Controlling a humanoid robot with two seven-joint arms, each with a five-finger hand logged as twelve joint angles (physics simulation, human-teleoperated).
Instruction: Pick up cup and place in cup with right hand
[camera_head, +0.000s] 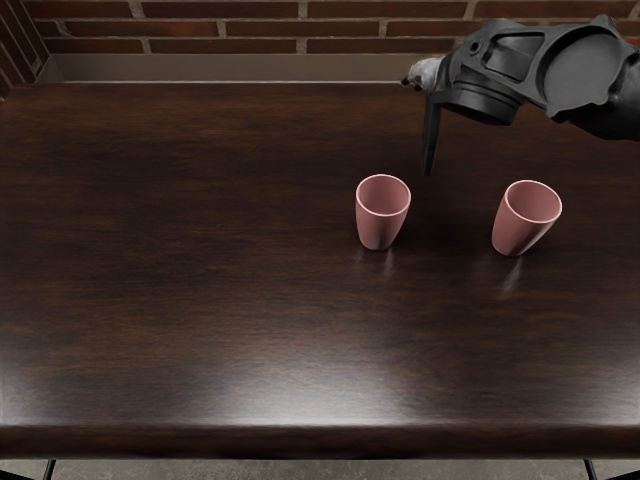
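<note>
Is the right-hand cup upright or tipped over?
Upright: the cup stands on its narrow base, its wide open rim facing up.

Glossy dark wood tabletop; smooth pink cups; rough brick wall.

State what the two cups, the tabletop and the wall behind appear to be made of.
Left cup and right cup: perhaps glazed ceramic or plastic, from their smooth, lightly glossy pink sides. Tabletop: dark polished wood or wood-look finish, from its streaky grain and bright sheen. Wall: matt reddish brick, from its mortared courses.
</note>
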